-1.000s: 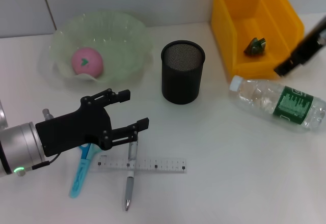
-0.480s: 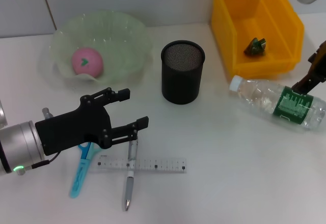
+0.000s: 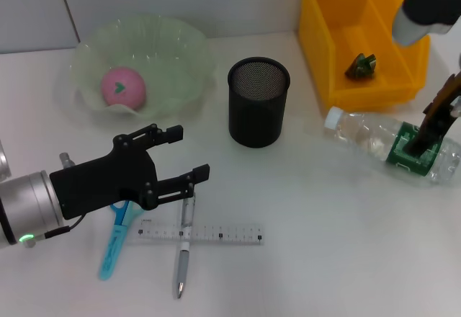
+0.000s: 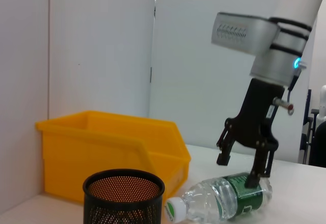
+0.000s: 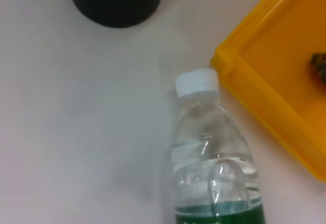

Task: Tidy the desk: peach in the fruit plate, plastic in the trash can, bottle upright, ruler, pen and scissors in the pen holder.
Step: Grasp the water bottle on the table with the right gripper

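While our right gripper (image 4: 243, 169) straddles the fallen water bottle (image 3: 392, 146) beside the yellow bin (image 3: 325, 50), jaws apart, we judge its smooth, thin plastic slippery, so the labelled middle suits gripping.

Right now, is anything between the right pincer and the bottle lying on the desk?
Nothing visible. The right pincer, open, hangs directly over the bottle at its green label; the yellow bin sits beside it.

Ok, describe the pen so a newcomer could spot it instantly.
Start at the black mesh pen holder mid-desk and come toward the robot to the clear ruler. The pen lies across it, slim and silver-grey, unlike the blue-handled scissors beside it.
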Controlling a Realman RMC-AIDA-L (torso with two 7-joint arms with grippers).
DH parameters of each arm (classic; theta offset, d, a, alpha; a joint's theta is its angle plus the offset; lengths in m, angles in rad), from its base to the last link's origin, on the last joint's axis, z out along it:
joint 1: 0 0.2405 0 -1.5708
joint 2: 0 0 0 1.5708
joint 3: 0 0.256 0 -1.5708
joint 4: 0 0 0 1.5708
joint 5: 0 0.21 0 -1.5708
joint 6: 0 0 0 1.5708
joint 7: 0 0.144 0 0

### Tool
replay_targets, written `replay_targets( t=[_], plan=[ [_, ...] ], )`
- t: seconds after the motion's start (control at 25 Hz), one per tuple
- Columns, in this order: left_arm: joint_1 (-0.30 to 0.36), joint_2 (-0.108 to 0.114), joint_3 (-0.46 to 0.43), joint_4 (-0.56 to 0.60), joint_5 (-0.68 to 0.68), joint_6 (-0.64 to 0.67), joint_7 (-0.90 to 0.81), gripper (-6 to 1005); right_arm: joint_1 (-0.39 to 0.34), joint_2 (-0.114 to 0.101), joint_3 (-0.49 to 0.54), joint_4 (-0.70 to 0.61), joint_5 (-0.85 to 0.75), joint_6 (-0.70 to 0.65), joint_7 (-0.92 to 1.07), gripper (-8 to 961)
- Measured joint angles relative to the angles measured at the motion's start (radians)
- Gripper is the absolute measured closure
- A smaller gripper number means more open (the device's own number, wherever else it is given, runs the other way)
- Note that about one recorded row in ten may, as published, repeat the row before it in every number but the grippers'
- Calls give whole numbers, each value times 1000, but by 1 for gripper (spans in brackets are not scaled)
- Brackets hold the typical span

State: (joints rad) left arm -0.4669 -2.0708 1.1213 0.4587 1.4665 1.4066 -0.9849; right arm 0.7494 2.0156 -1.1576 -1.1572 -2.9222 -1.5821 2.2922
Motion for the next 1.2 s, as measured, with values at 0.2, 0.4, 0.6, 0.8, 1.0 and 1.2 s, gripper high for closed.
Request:
replay_targets(
  t=[0.2,0.4,0.6,0.8,1.0,1.2],
  plan=[
    [-2,0,0,-2,0,2,0,196,5,4,-15,45,0,50,18,107],
    [-3,0,0,-4,0,2,0,197,20,3,-15,105,0,81,48,108],
    [-4,0,0,-4,0,4,0,197,30,5,-24,155,0,109,50,107],
    [-5,0,3,-4,0,5,0,197,43,4,-36,200,1,135,55,108],
    [-6,0,3,-4,0,6,0,197,45,4,-37,211,1,141,57,107],
    [-6,0,3,-5,0,6,0,198,51,4,-37,230,2,152,60,108]
  ],
)
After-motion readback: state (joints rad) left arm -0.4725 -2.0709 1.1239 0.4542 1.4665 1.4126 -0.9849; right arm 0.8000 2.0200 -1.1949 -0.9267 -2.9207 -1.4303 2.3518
